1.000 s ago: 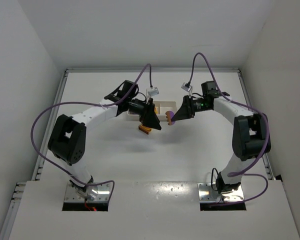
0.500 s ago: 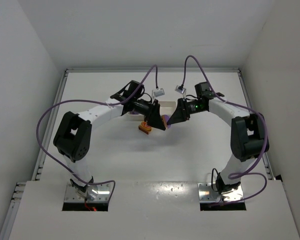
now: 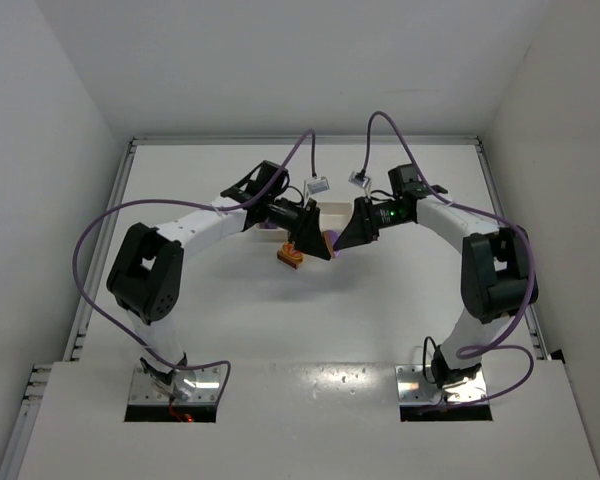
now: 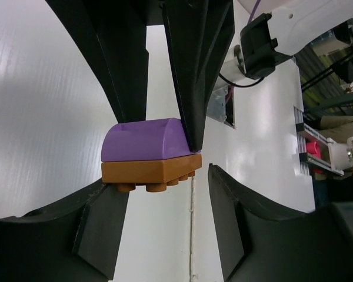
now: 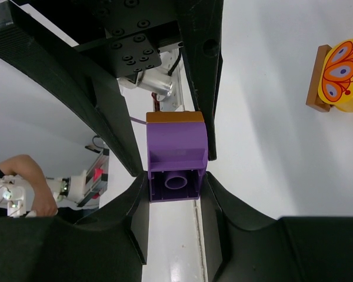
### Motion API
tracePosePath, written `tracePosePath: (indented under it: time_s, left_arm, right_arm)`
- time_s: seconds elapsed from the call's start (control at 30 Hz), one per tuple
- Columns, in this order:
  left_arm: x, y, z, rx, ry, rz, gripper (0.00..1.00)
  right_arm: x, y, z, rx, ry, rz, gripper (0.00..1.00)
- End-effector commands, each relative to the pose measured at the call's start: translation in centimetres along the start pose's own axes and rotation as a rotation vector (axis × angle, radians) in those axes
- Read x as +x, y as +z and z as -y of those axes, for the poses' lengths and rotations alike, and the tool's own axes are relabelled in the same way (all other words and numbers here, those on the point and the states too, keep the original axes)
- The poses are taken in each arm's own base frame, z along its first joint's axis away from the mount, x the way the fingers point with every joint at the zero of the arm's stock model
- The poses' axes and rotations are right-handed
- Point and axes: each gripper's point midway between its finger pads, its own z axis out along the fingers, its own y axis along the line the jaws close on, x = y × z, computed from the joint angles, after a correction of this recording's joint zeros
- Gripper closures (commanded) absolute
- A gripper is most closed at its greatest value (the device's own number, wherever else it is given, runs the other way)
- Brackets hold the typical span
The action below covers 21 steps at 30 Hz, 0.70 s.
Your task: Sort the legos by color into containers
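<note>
- We see the right hand clenched on a purple brick, one finger pressed flat to each of its sides
- A brown brick is stuck to the purple one; in the left wrist view it sits under the purple one with its studs pointing down
- The left hand faces the right hand tip to tip, with the joined pair between them
- Its jaws are released: one finger meets the brown brick's lower corner, and the other stands apart from the brick with bare counter showing in the gap
- From above, both arms reach in from the two sides and meet over the middle of the counter, toward its far edge
- The white tray lies just beyond the two hands, nearer the far edge; the hands cover most of it and we cannot tell what its compartments hold
- A yellow piece printed with a butterfly rests on the counter, joined to a second brown brick
- In the top view this second pair shows as an orange spot just nearer the near edge than the left hand, apart from the tray
</note>
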Motion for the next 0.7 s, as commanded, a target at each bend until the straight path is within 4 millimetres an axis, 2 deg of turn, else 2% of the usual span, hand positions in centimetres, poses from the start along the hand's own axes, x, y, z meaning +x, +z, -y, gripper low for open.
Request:
tracePosePath:
  time_s: [0.0, 0.23, 0.43, 0.57, 0.6, 0.67]
  left_arm:
    - [-1.7, 0.1, 1.3, 0.05, 0.069, 0.025, 0.4]
    - [-1.8, 0.1, 1.7, 0.07, 0.068, 0.027, 0.42]
    - [-1.7, 0.2, 1.7, 0.09, 0.059, 0.025, 0.53]
    - [-1.7, 0.1, 2.1, 0.109, 0.06, 0.024, 0.66]
    - [-1.4, 0.2, 2.0, 0.108, 0.051, 0.02, 0.77]
    - [-1.4, 0.2, 2.0, 0.108, 0.051, 0.02, 0.88]
  right_arm:
    - [-0.5, 0.1, -0.8, -0.003, -0.106, 0.002, 1.0]
    - [0.1, 0.6, -0.4, 0.024, -0.131, -0.024, 1.0]
    - [0.6, 0.8, -0.2, 0.037, -0.136, -0.042, 1.0]
    - [0.5, 0.7, -0.4, 0.037, -0.154, -0.04, 1.0]
    - [0.5, 0.7, -0.2, 0.046, -0.154, -0.042, 1.0]
    - [0.5, 0.7, -0.2, 0.046, -0.154, -0.042, 1.0]
